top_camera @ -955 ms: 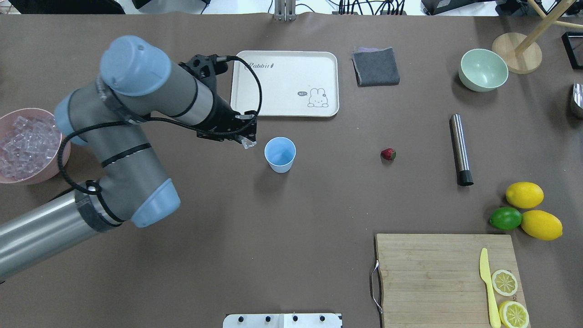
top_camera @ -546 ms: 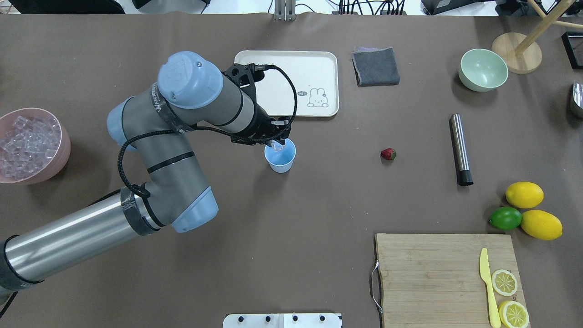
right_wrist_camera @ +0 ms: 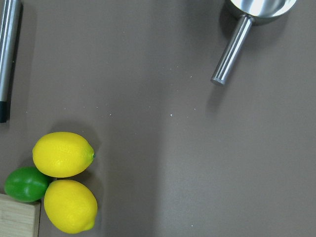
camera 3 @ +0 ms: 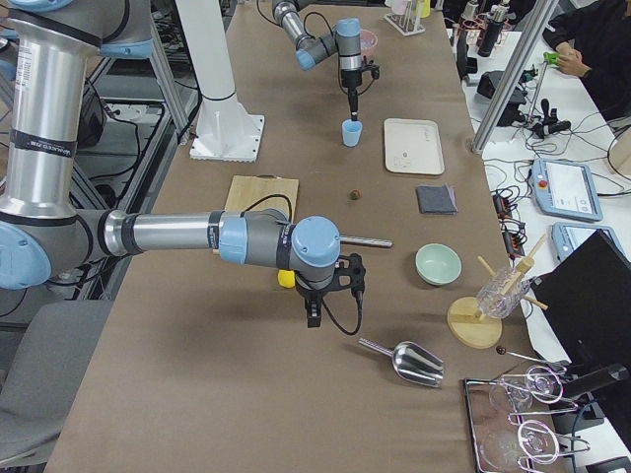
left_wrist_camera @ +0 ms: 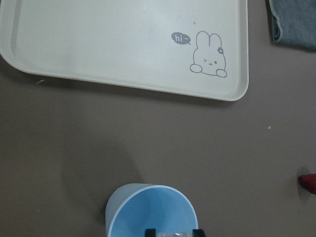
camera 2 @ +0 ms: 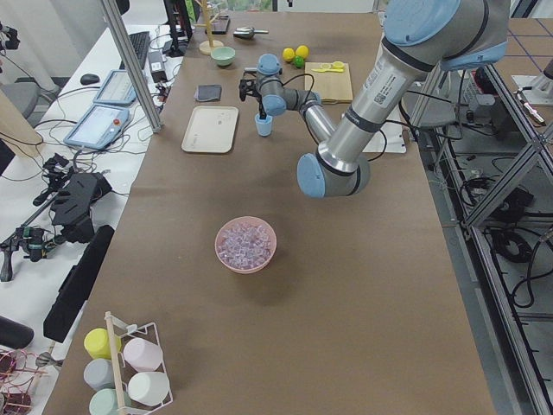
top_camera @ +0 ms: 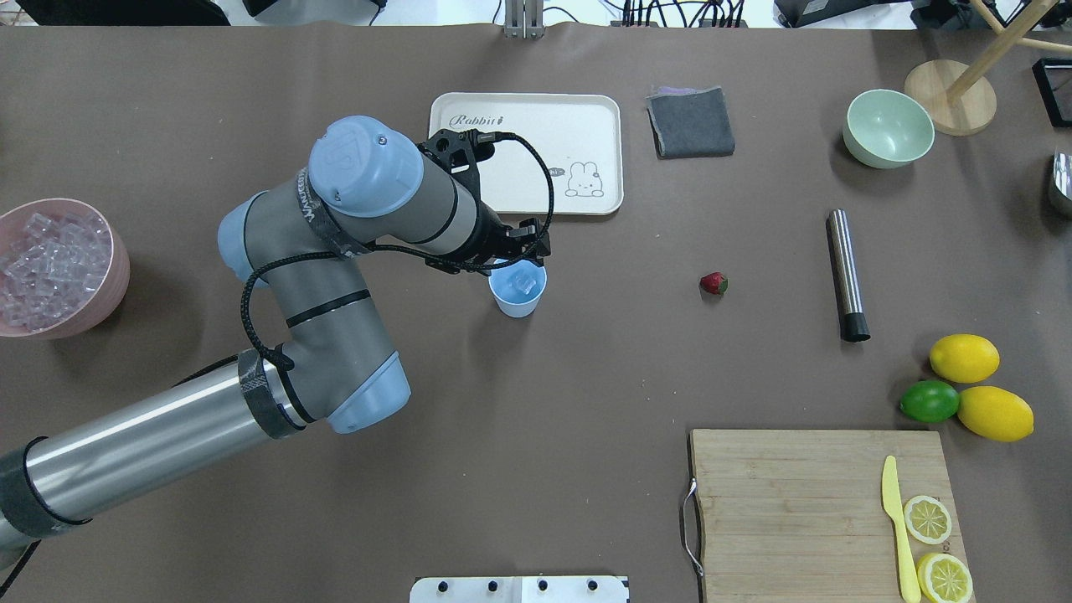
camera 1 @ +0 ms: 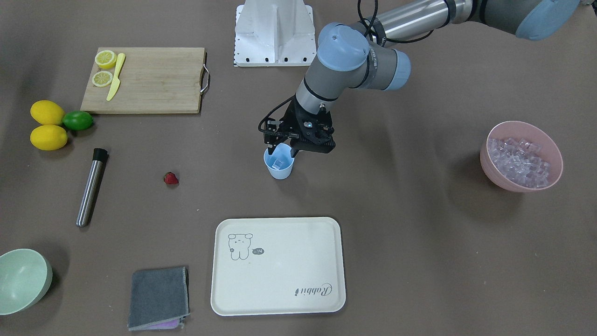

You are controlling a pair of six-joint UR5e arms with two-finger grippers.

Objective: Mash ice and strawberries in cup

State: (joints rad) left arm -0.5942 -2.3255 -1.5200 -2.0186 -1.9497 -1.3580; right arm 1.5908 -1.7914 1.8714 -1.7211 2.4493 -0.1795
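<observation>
at the near right, the cutting board [top_camera: 796, 502] carries two lemon slices [top_camera: 928, 519] and a yellow knife [top_camera: 896, 528]. just beyond it, by the right edge, two lemons [top_camera: 965, 358] and a lime [top_camera: 930, 402] lie touching. the right gripper [camera 3: 313, 317] hangs over bare table beside that fruit; its claw is released.

further out, about mid-table, the left gripper [camera 1: 281, 152] points down over the mouth of the cup [top_camera: 517, 303]. its fingers are spread and released, grasping nothing. one ice cube [top_camera: 521, 281] lies inside the cup, which stands upright on the table. the strawberry [top_camera: 713, 284] lies on the brown table well to the cup's right, between it and the steel rod [top_camera: 846, 272], touching neither. at the left edge, level with the cup, the pink bowl [top_camera: 120, 266] holds a heap of ice [top_camera: 46, 268].

just beyond the cup lies the cream tray [top_camera: 578, 126]. to its right along the far side come a folded grey cloth [top_camera: 691, 123], then a pale green bowl [top_camera: 867, 151].
</observation>
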